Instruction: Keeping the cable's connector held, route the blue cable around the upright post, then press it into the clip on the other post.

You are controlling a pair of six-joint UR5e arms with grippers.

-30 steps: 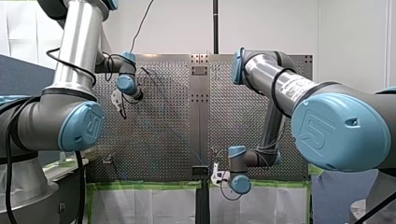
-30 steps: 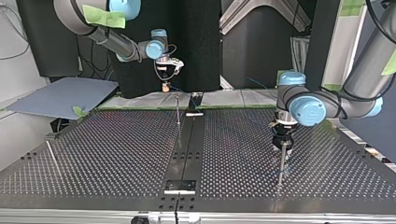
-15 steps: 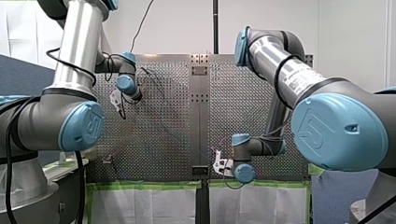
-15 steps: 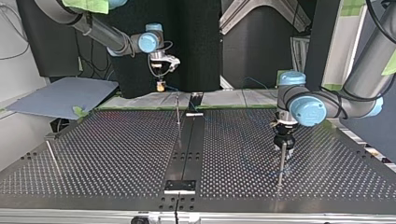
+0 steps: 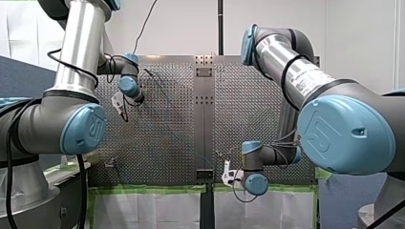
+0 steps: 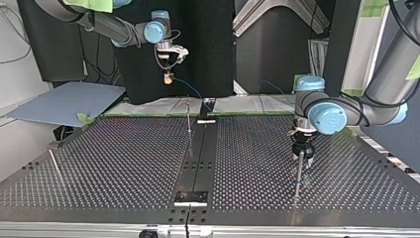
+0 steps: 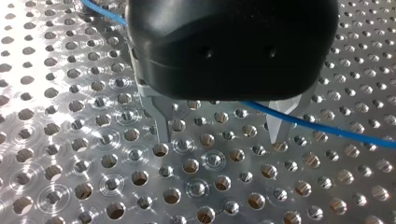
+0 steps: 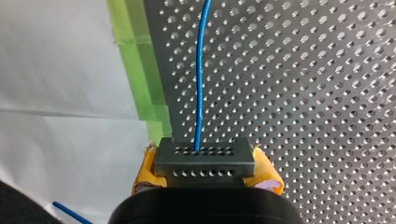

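The blue cable was seen running straight ahead from its connector, which was clamped between the yellow pads of my right gripper. My left gripper was spread wide, nothing gripped, the cable strung across behind its fingertips.

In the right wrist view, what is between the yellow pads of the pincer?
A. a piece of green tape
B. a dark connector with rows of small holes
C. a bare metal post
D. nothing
B: the dark connector sits clamped between the yellow pads of my right pincer, and the blue cable comes out of it.
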